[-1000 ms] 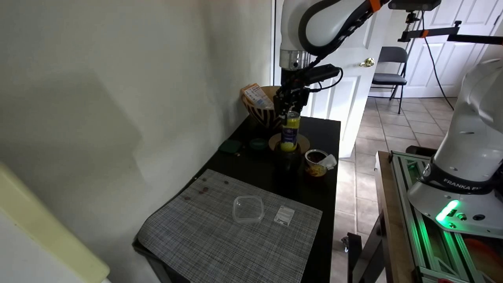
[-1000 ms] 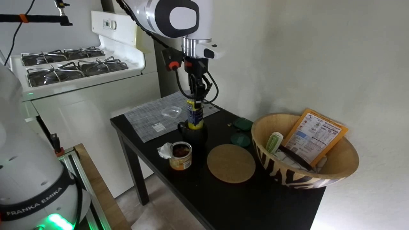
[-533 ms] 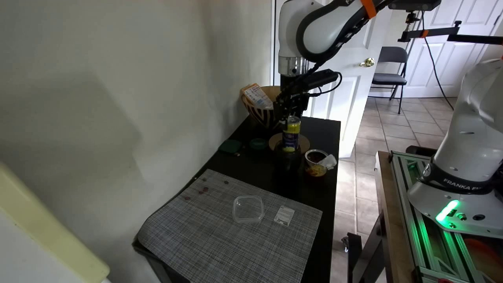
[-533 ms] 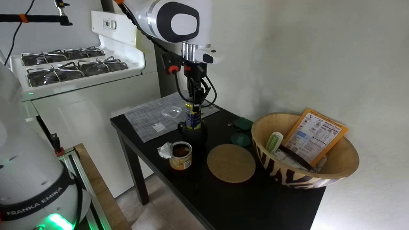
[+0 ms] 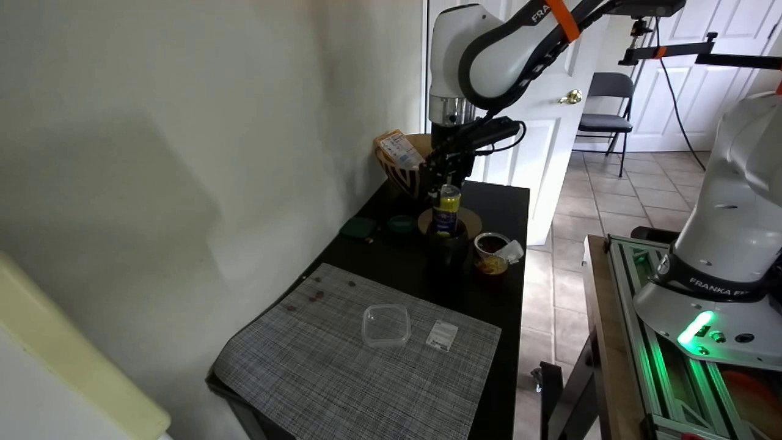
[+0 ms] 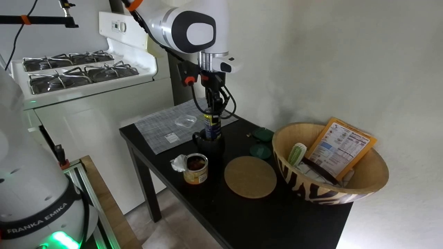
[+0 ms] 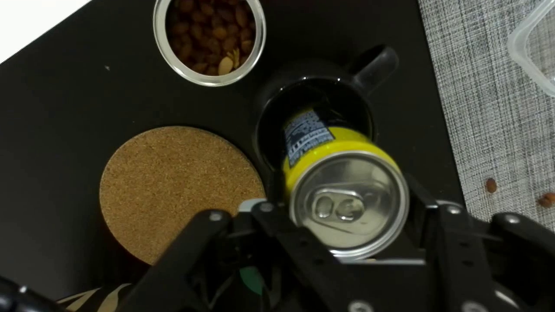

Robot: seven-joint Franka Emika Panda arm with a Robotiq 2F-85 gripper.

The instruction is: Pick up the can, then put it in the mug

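Arm (image 6: pixel 197 33) extended from its base (image 5: pixel 724 238) out over the black table (image 6: pixel 277 221); in both exterior views the forearm slopes down, bends, and the wrist section drops near vertical. A black box (image 5: pixel 498 127) juts sideways off the wrist, and a cable (image 6: pixel 233 103) loops beside the gripper (image 7: pixel 348 193). The gripper points down, right above the dark mug (image 6: pixel 211 149). Fingers (image 7: pixel 421 197) parted about as wide as the can (image 6: pixel 212 129), one on each side, clamped on it near its top end. Can is yellow with a dark blue label, lower part inside the mug, upper part sticking out over the rim, nearly upright, slight lean. Can't tell if it touches the mug's floor. Wrist view: silver can top with pull tab faces the camera, mug handle (image 7: pixel 377 67) at upper right. Open tin (image 6: pixel 196 172) of nuts just beside the mug, round cork mat (image 7: pixel 177 186) near it, two green lids (image 6: pixel 260 151) toward the wall. Gray placemat (image 5: pixel 360 373) carries a clear container (image 5: pixel 386 325) and a small white card (image 5: pixel 442 335). Large patterned bowl (image 6: pixel 304 185) at the table's end, orange packet (image 6: pixel 341 150) leaning inside.
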